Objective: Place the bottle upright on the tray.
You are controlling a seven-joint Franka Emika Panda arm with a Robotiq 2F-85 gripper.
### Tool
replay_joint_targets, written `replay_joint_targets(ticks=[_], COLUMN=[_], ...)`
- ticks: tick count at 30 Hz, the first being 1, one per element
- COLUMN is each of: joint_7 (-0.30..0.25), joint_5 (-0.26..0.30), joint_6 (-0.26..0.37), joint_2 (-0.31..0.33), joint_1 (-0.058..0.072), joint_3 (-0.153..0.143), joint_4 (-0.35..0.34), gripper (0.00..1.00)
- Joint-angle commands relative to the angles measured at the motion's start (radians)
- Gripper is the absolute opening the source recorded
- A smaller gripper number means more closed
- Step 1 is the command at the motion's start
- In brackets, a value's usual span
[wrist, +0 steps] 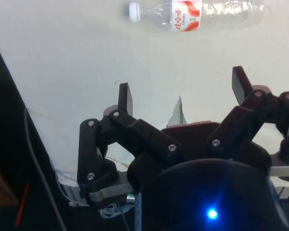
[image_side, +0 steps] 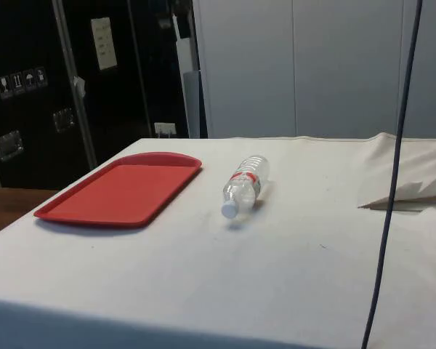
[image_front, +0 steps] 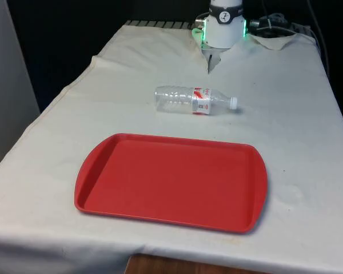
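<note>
Clear plastic bottle (image_front: 193, 100) w/ white cap and red-white label lies on its side on the white cloth-covered table (image_front: 297, 125), front view. Cap end points toward the front view's right, base toward the left. Bottle sits between the robot end of the table and the flat red plastic tray (image_front: 171, 181), apart from the tray, not touching. Tray is rectangular w/ rounded corners and a low raised rim, nothing on it. It lies nearer the camera than the bottle. White arm base at the far end of the table, behind the bottle.

Side view: same bottle (image_side: 245, 185) on its side, cap end nearer the camera, base away. Red tray (image_side: 123, 189) is beside it toward the dark cabinets, a gap of bare cloth between them. Table cloth (image_side: 276, 254) mostly smooth; a raised fold at the edge away from the tray. A dark cable hangs down in the foreground on that side.

Wrist view: black two-finger gripper (wrist: 182, 94) w/ its fingers (wrist: 125, 97) spread wide apart, nothing between them, only bare cloth showing in the gap. Gripper is above the table, not touching anything. Bottle (wrist: 197, 13) lies on the cloth well beyond the fingertips, lengthwise across the picture, label w/ red print facing up. No contact between gripper and bottle. Bottle is off the tray, not upright.
</note>
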Motion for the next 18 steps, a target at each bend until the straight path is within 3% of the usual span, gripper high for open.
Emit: replay_joint_targets(ticks=[1,18], joint_7=[0.001,-0.003], joint_5=[-0.005,-0.008], joint_6=[0.005,0.017], joint_2=[-0.013,-0.073], joint_1=[0.001,0.002], joint_3=[0.0,0.001], joint_4=[-0.014,-0.087], gripper=[1.0,1.0])
